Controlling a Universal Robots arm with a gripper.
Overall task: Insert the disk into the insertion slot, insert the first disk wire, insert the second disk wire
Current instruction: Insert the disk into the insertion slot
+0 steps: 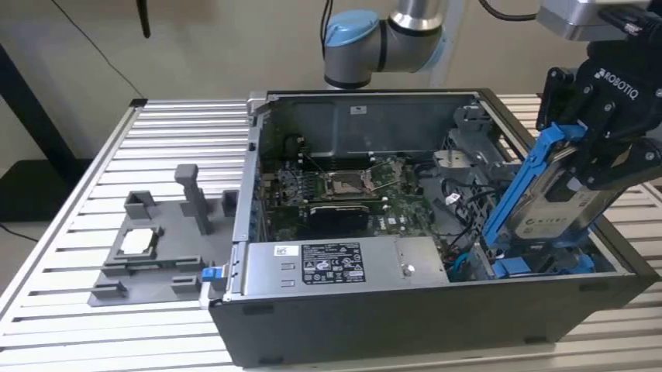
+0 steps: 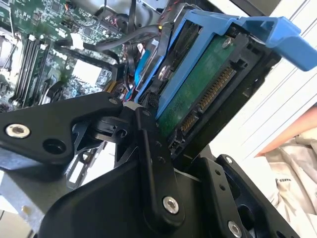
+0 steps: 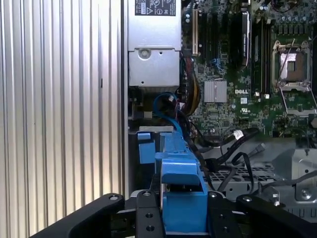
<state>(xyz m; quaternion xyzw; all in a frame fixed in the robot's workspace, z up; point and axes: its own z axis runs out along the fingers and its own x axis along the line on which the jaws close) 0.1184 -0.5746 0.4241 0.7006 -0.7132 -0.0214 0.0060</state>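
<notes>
My gripper (image 1: 584, 163) is shut on the disk (image 1: 553, 205), a silver-grey drive in a bright blue carrier frame. The disk hangs steeply tilted, its lower end dipping into the open computer case at the exterior view's front right. Just under that end is the insertion slot (image 1: 532, 265), a dark cage with blue tabs. In the second wrist view the disk's green circuit board (image 2: 198, 94) and connector face the camera between the black fingers (image 2: 151, 158). The blue carrier (image 3: 181, 196) fills the gap between the fingers in the first wrist view, with the slot's blue tabs (image 3: 147, 148) beyond. Loose black cables (image 3: 233, 141) lie beside the slot.
The open case holds a motherboard (image 1: 352, 190) and a grey labelled power-supply box (image 1: 336, 263) next to the slot. A grey fixture tray with upright posts (image 1: 155, 256) stands on the slatted metal table (image 1: 166, 132) at the exterior view's left. Case walls (image 1: 621, 263) hem in the slot.
</notes>
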